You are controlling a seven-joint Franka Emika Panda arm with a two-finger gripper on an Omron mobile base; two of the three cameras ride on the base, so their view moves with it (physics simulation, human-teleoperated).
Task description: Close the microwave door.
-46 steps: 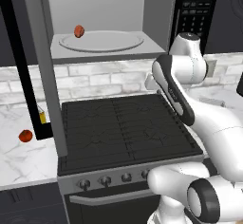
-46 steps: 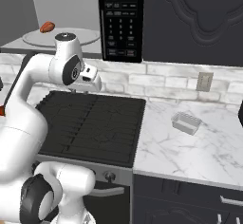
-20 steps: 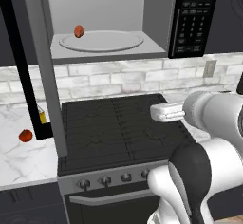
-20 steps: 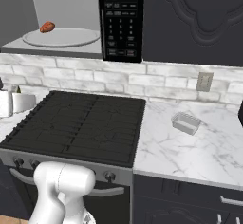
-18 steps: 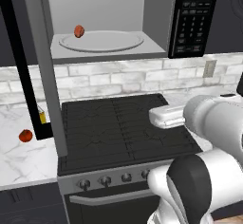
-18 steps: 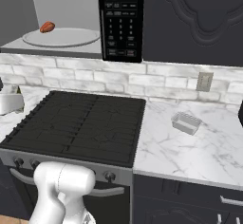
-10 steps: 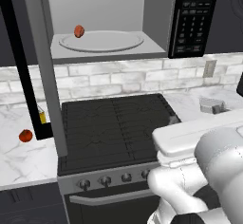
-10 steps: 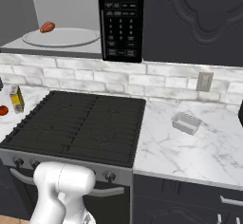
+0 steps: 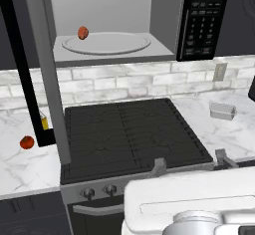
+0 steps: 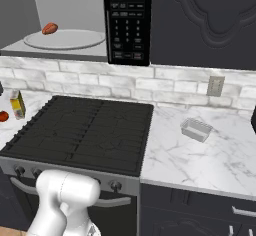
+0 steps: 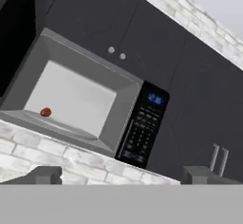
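No text, brand or number can be read. Only a lit blue display and illegibly small pale marks are seen on the narrow black keypad panel (image 9: 203,21) of the big grey-lined microwave (image 11: 71,99).

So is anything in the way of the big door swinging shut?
Nothing visible blocks it. The grey-framed microwave door stands wide open at the left, and the small red food sits back on the round pale turntable plate, inside the opening.

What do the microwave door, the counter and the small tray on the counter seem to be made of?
Microwave door: matte grey metal frame, by its flat even tone, around black glass.
Counter: polished white marble or an imitation, grey-veined.
Small tray: probably clear plastic or glass; it looks see-through.
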